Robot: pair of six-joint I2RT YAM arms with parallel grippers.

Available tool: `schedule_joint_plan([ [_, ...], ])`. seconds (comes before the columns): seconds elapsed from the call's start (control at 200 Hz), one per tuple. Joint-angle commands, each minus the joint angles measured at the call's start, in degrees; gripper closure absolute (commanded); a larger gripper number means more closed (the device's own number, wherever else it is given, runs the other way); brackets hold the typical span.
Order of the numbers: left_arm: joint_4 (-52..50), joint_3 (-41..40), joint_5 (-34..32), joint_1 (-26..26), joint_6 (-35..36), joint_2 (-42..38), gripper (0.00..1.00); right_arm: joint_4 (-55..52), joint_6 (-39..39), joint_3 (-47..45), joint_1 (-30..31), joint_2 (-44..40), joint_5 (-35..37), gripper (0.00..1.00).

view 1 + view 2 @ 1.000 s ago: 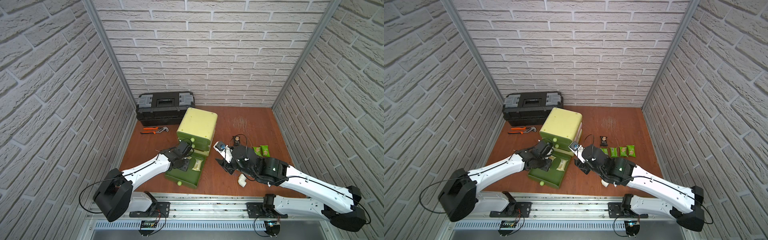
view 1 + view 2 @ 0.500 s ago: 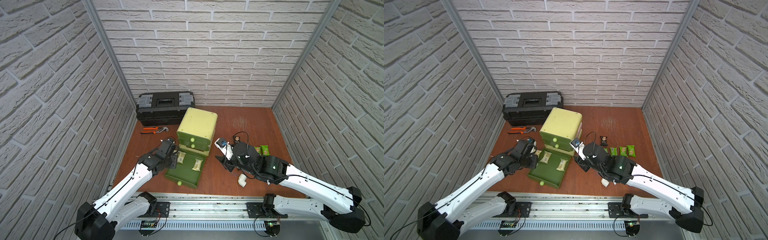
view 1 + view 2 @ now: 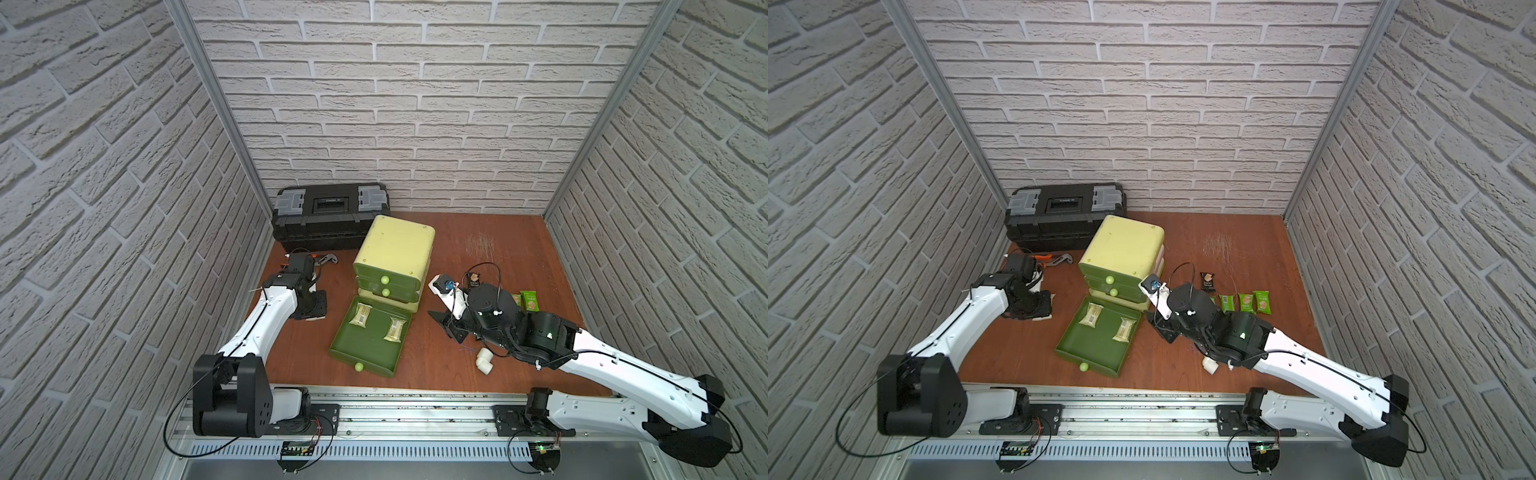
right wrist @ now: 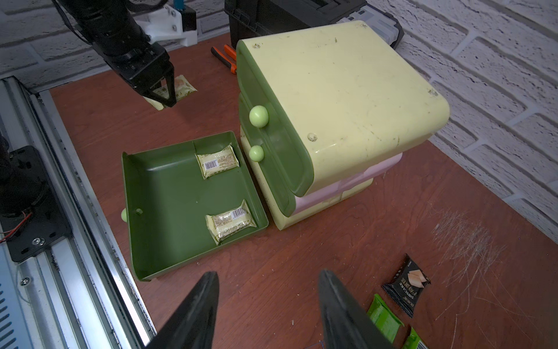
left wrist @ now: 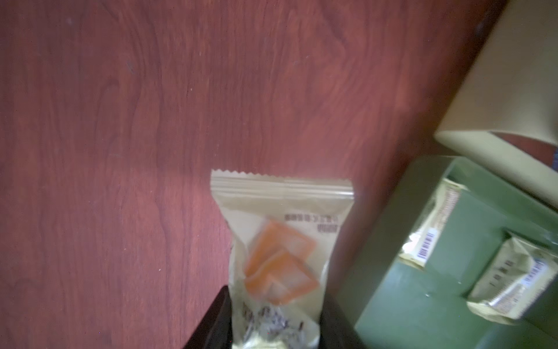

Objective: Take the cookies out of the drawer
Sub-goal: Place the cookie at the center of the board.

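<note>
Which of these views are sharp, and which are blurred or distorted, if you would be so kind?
Left wrist view: dim and soft, with the print on the beige packet smeared. Right wrist view: crisp and well lit, the barcode distinct on a drawer packet in the green drawer. Both top views: sharp and evenly lit, but wide-angle, so the side walls splay outward.

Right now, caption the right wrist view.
Two beige cookie packets lie in the open green drawer; left gripper holds a third packet outside it.
</note>
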Motion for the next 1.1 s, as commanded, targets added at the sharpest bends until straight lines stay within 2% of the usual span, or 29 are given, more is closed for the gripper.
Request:
schedule_joint_plan([
  [0.0,1.68,0.21,1.53,2.31,3.21,4.12,0.64,3.07,0.76,-0.73,-0.39,-1.32,-0.98,0.43],
  [0.275,4.83,-1.02,1.75,5.35,5.43,11.78,0.61,3.33,1.07,-1.27,-0.92,-0.98,-2.87,0.43],
  [0.4,5.45,-1.19,1.9,5.6,5.35,13.01,0.47,3.51,1.27,-1.45,-1.06,-0.97,-3.19,0.43],
  [0.555,4.85,-0.71,1.78,5.73,5.73,11.84,0.38,3.42,1.32,-1.54,-1.25,-0.97,-3.28,0.43],
  [0.695,3.83,0.24,3.61,5.28,3.97,4.58,0.38,2.77,1.46,-1.7,-1.47,-1.15,-2.89,0.43],
  [0.84,1.72,2.59,2.02,0.92,-0.18,-6.4,0.41,1.51,3.52,-2.18,-1.98,-1.37,-2.02,0.43],
  [1.095,-1.39,4.81,-7.11,-16.55,-9.46,-12.15,0.42,0.13,7.55,-3.89,-2.35,-2.19,-0.84,0.43],
])
